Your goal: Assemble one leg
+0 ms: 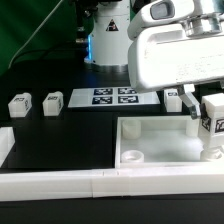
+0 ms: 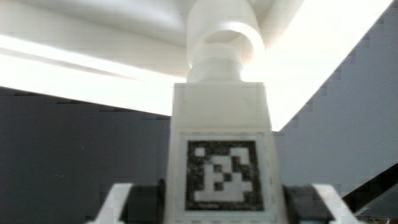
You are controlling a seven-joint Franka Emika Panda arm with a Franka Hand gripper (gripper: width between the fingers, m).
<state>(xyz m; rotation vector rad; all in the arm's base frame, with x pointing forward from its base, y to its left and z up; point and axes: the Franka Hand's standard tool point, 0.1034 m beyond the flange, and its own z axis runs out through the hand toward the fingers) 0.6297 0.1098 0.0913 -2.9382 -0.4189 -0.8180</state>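
front rail: a long white rail across the 6 o'clock edge of the exterior view, nearest the lens, lying on the black tabletop.
panel: a large white tray-like part just behind the front rail, from centre toward 4 o'clock; a round socket shows in its corner at 5 o'clock.
end effector: at 3 o'clock in the exterior view, pointing down, pinching the leg from both sides.
fingers: in the wrist view one sits on each flank of the leg, pressed against it.
leg: a white stubby block held upright at 3 o'clock, its black-and-white tag facing both cameras, its lower end over the panel's corner at 4 o'clock. I cannot tell whether it touches the panel.
loose legs: two small white blocks side by side at 9 o'clock, a small gap between them, well apart from the panel.
third loose leg: on the tabletop between centre and 2 o'clock, just beside the marker board, partly hidden by the arm.
marker board: flat, just to the 12 o'clock side of centre, showing four tags.
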